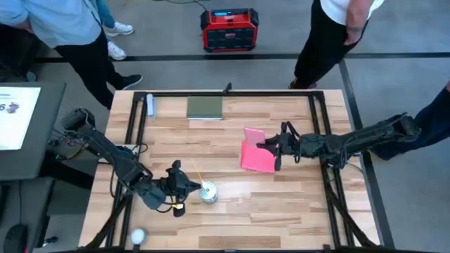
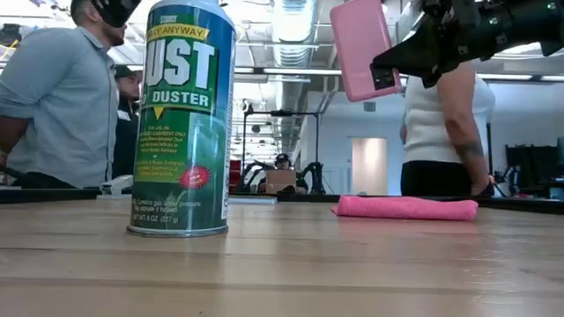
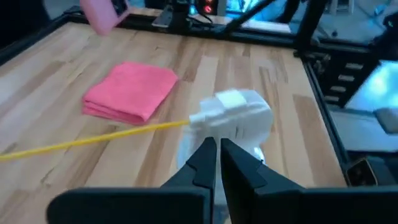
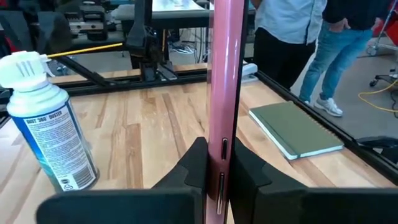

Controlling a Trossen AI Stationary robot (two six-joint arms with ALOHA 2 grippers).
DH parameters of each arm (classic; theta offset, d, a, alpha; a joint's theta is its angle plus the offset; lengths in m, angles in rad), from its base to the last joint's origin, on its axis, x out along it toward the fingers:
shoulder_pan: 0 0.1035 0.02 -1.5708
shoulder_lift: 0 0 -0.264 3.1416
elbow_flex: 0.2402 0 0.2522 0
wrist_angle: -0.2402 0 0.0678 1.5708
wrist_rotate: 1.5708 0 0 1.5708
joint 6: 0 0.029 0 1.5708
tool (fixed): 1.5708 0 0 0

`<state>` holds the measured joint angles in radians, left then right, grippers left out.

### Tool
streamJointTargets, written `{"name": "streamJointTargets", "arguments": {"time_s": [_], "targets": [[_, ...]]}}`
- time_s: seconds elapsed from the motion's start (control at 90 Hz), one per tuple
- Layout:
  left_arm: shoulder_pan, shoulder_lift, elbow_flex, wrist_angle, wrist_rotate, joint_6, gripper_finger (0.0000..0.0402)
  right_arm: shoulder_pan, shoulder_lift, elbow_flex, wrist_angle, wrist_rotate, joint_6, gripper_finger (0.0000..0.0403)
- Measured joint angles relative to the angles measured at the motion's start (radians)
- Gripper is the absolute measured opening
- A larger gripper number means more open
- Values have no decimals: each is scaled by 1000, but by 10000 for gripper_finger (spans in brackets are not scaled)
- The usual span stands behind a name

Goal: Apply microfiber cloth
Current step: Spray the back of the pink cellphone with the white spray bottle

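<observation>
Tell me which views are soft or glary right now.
Left wrist view: the duster can's white cap is blurred close behind the left gripper, while the microfiber cloth reads clearly. Low view: ceiling lights glare behind the raised phone. Right wrist view: a bright streak runs down the phone's edge.

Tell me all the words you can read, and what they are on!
"UST" and "DUSTER", in big letters on the green spray can.
"QUICK 360 DUSTER", less surely, down the can's side in the right wrist view.
The can's small print and the sheet on the side table are too small or blurred to read.
</observation>
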<state>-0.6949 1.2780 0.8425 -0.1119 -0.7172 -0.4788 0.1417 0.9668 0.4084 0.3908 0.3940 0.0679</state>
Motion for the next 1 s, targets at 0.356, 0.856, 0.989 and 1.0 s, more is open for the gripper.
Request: {"name": "streamJointTargets", "arguments": {"time_s": [0.356, 0.856, 0.989, 1.0], "targets": [[16, -1, 0, 19, 35, 10, 0, 0, 0, 0, -9, 0, -1, 17], [57, -1, 0, -32, 39, 47, 0, 0, 0, 0, -17, 0, 1, 17], [79, -1, 0, -53, 55, 56, 0, 0, 0, 0, -18, 0, 1, 17], [81, -1, 0, -53, 55, 58, 0, 0, 0, 0, -18, 0, 1, 17]]}}
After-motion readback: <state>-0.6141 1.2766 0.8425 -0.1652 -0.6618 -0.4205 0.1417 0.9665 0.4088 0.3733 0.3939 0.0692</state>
